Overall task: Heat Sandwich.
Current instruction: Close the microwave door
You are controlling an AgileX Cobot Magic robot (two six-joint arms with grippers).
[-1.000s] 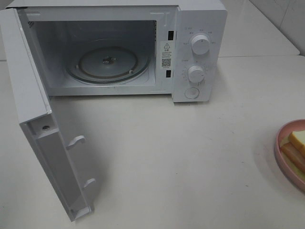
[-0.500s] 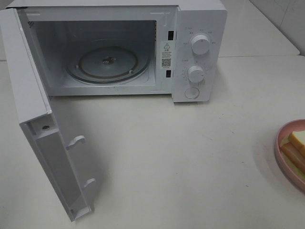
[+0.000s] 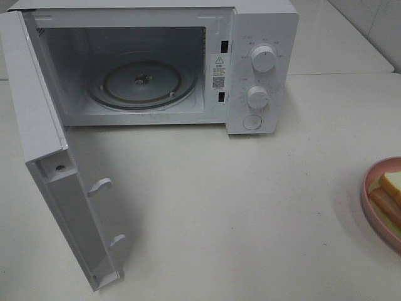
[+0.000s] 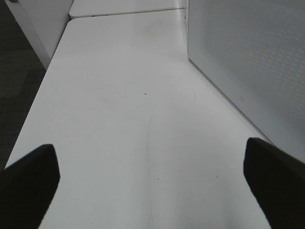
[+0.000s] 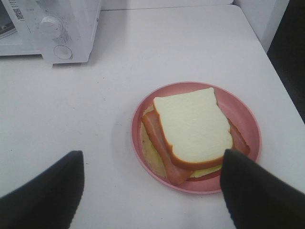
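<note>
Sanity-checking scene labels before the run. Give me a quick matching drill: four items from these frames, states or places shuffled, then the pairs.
Things:
1. microwave door
2. sandwich
3. turntable
4. left gripper

States or places:
A. on the pink plate
B. open over bare table, holding nothing
C. swung wide open
D. inside the microwave, nothing on it

Pairs: 1-C, 2-A, 3-D, 4-B
</note>
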